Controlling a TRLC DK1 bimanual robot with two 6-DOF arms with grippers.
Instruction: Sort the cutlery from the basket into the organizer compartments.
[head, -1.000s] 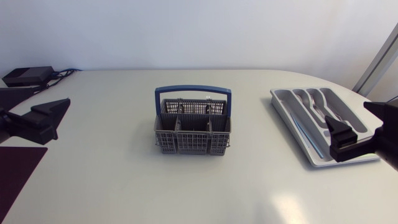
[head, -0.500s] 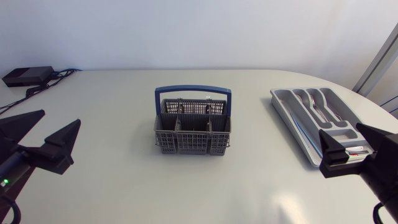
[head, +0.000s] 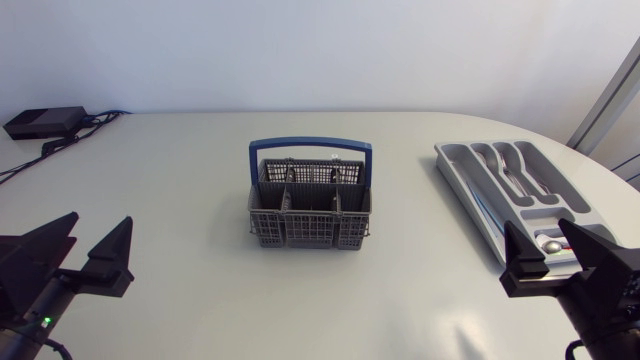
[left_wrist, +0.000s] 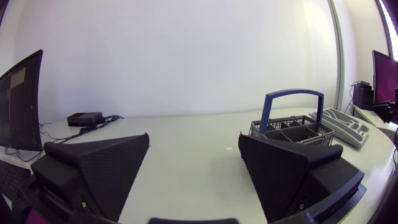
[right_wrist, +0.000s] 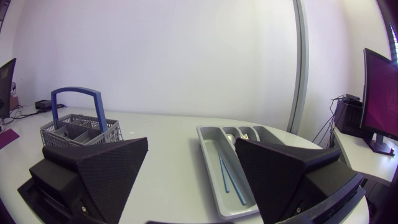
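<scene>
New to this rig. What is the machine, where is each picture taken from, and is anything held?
Two robot arms sit at a pale table. Each ends in a black two-fingered pincer: the left pincer and the right pincer. One camera looks down from above; the other two ride on the wrists, each showing its own pincer. In the middle stands a grey mesh cutlery basket with a blue handle. By the right arm lies a light grey plastic organizer tray. Both pincers are open, holding nothing.
</scene>
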